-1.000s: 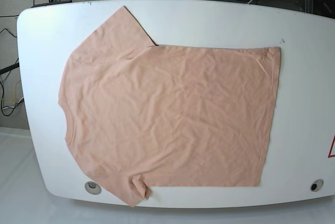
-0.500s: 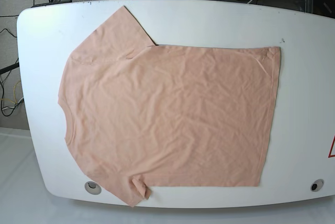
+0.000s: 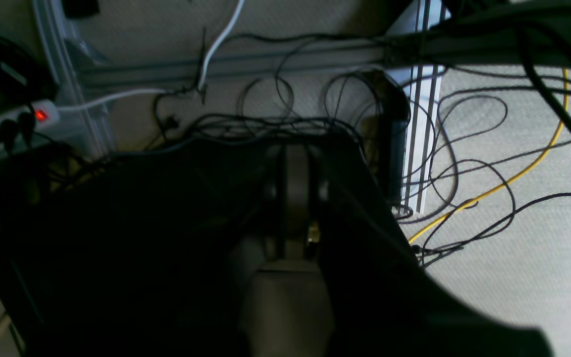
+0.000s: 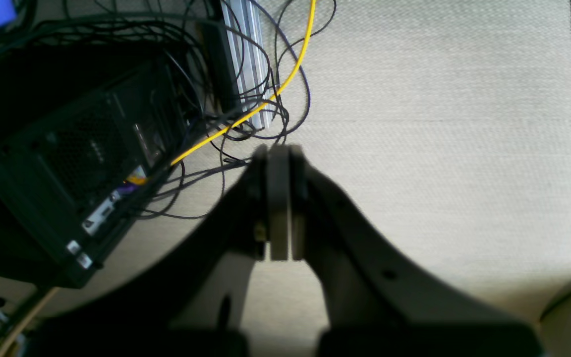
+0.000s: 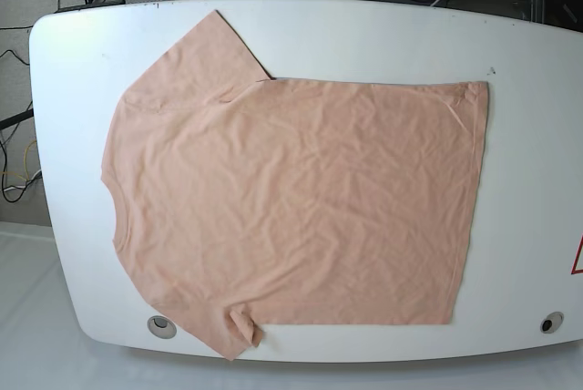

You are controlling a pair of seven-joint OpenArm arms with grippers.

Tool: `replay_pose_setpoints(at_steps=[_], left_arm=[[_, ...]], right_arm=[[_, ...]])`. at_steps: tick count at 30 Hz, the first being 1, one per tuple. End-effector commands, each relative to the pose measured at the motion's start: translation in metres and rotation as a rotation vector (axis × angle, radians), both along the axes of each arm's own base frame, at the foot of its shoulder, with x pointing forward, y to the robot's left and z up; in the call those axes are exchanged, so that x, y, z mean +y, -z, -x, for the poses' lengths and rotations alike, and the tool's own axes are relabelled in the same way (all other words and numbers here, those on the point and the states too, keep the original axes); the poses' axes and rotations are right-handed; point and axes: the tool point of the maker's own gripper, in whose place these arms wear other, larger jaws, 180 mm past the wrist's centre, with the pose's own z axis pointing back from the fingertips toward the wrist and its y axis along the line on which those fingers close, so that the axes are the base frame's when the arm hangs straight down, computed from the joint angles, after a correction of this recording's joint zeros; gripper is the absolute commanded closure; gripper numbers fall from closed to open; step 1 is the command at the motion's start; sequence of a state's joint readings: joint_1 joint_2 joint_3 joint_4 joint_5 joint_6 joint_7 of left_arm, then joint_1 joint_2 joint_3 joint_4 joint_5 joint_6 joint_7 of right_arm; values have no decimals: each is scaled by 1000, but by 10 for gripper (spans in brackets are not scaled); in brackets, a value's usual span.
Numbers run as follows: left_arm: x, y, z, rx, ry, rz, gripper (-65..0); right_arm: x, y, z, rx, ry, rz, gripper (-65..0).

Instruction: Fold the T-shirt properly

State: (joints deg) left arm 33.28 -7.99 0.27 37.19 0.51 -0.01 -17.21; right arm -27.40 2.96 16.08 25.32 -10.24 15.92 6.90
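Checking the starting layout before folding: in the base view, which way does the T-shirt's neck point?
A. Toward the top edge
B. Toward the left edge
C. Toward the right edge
B: the T-shirt lies flat with its curved neckline at the left and its straight hem at the right.

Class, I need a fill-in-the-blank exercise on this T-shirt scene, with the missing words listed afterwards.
1. The T-shirt lies spread flat on a table whose colour is ____.
2. In the base view, the shirt's neck opening points toward the ____ edge of the picture.
3. The right gripper is over the floor with its jaws ____.
4. In the right wrist view, the brightest cable is coloured ____.

Missing words: white; left; shut; yellow
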Motion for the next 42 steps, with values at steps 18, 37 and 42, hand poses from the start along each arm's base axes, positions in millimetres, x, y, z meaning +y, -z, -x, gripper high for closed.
replay_pose_setpoints(at_steps=[18, 37, 42], left_arm=[[39, -43, 31, -46, -19, -42, 0], [3, -113, -11, -226, 59, 68, 0], [2, -133, -24, -279, 64, 73, 0]], right_arm=[[-46, -36, 47, -6, -3, 72, 0], [-92, -106, 4, -229, -22, 133, 0], [-94, -124, -3, -269, -32, 131, 0]])
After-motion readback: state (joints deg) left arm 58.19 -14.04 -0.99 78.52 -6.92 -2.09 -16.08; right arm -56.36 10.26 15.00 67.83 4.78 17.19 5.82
